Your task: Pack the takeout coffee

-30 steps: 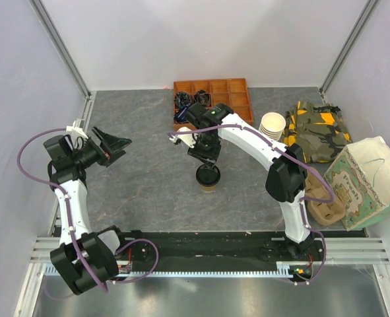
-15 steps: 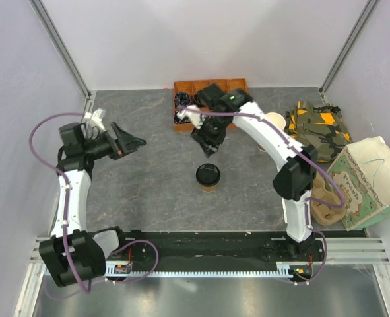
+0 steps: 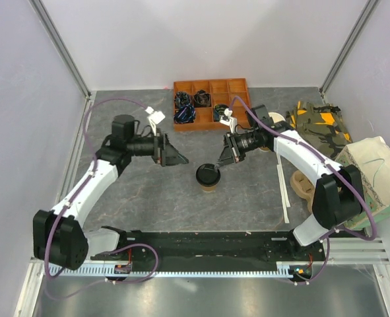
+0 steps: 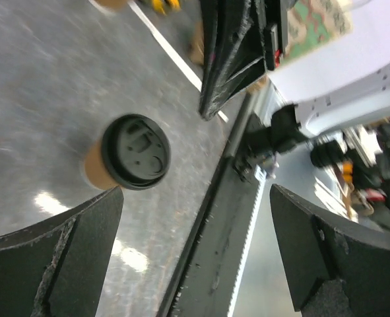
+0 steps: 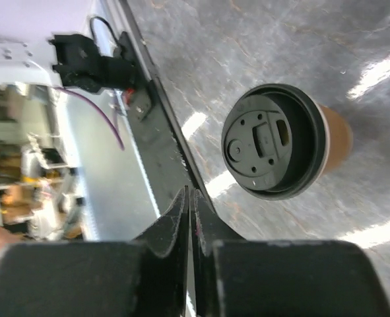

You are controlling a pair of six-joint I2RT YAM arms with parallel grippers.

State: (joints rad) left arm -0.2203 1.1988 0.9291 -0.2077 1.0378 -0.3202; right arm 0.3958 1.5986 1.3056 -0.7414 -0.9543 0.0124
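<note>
Takeout coffee (image 3: 208,177), one cup with a black lid, is standing upright near the middle of the grey table (image 3: 135,198), and nothing is touching it. Two arms are reaching in on it. The left gripper (image 3: 180,160) is hovering at the cup's 10 o'clock with its fingers spread wide. The right gripper (image 3: 218,165) is hanging at about 1 o'clock, its fingers pressed together on nothing, tip close to the lid but apart from it.

At the cup's 12 o'clock, against the far edge, one orange compartment tray (image 3: 231,89) is sitting with dark bits in a few of its sections. Out at 2 o'clock one camouflage cloth (image 3: 317,129) is lying, and at 3 o'clock one green-printed carton (image 3: 373,175) is leaning, with one brown pulp tray (image 3: 305,185) just inside it.

Compared with a second ago, the cup is sitting in the same spot. The left arm has swung in from the left wall toward it. The right gripper, which was right over the lid and then lifted toward the orange tray, is now hanging higher than at first, closed up.
</note>
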